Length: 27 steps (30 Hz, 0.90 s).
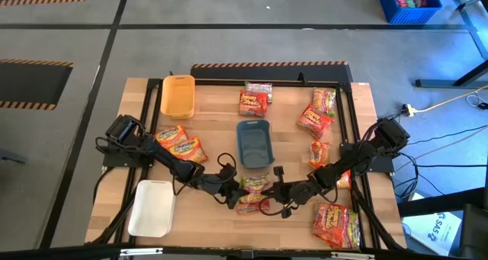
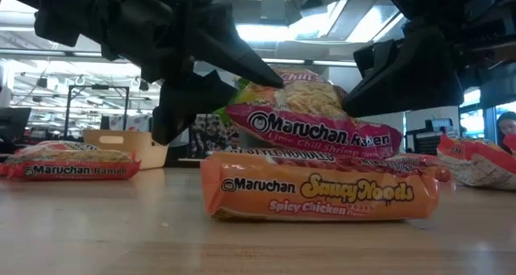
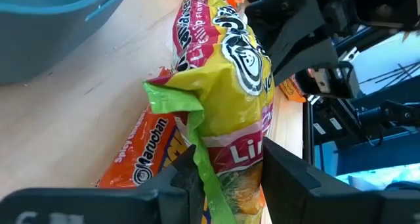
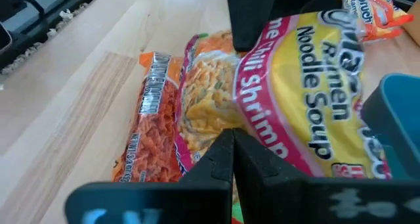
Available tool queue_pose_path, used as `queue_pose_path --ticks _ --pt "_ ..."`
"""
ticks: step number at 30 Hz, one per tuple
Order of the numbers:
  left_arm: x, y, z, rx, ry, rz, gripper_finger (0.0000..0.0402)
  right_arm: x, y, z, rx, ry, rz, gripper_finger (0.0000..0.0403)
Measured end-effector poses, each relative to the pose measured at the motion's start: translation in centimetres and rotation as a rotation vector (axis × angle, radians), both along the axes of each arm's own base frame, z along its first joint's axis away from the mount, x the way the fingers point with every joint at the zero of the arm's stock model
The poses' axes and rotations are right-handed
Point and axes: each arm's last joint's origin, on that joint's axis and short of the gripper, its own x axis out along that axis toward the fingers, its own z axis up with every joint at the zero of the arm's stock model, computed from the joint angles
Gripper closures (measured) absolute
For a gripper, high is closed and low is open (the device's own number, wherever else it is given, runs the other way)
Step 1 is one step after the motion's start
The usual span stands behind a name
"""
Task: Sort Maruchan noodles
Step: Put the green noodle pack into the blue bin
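A green-edged, yellow-and-pink Maruchan Lime Chili Shrimp packet (image 1: pixel 256 184) (image 2: pixel 313 118) is held between both grippers near the table's near-middle. My left gripper (image 1: pixel 231 190) (image 3: pixel 230 178) is shut on its left end, and my right gripper (image 1: pixel 276 193) (image 4: pixel 235 159) is shut on its right end. Below it an orange Saucy Noods packet (image 2: pixel 318 196) (image 1: pixel 252 206) lies flat on the table. More packets lie at the far middle (image 1: pixel 254 100), right (image 1: pixel 316 117), left (image 1: pixel 180 142) and near right (image 1: pixel 335 223). My left gripper pinches the packet's left end by its crinkled green seal edge (image 3: pixel 200 129), between the two fingers (image 3: pixel 289 178), coming level from the table's left. My right gripper pinches the opposite end (image 4: pixel 262 129) between its fingers (image 4: pixel 220 159), coming from the right. The packet sits tilted, just above the orange packet.
A blue-grey tray (image 1: pixel 254 143) stands just beyond the grippers, a yellow tray (image 1: pixel 178 94) at the far left and a white tray (image 1: pixel 151 207) at the near left. A black frame (image 1: pixel 347 107) borders the work area. A blue crate (image 1: pixel 408 1) stands off the table.
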Motion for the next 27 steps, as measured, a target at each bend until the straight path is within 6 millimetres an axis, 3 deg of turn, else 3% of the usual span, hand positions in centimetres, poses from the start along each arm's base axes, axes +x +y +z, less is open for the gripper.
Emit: queue_pose_path --ticks 9,18,22,27 --pt "-0.1 -0.1 0.0 0.062 -0.01 0.013 0.0289 -1.4 0.8 3.6 0.066 -0.079 0.051 0.0403" --pt "-0.2 -0.4 0.1 0.143 -0.023 -0.029 0.029 -2.8 0.0 7.0 0.205 -0.1 0.03 0.0394" --pt "-0.4 -0.9 0.1 0.233 -0.032 -0.056 0.029 -3.2 -0.3 7.9 0.21 -0.125 0.007 0.0352" --pt "-0.4 -1.2 0.5 0.367 -0.079 -0.094 0.029 -3.2 -0.8 8.1 0.165 -0.158 -0.078 0.0254"
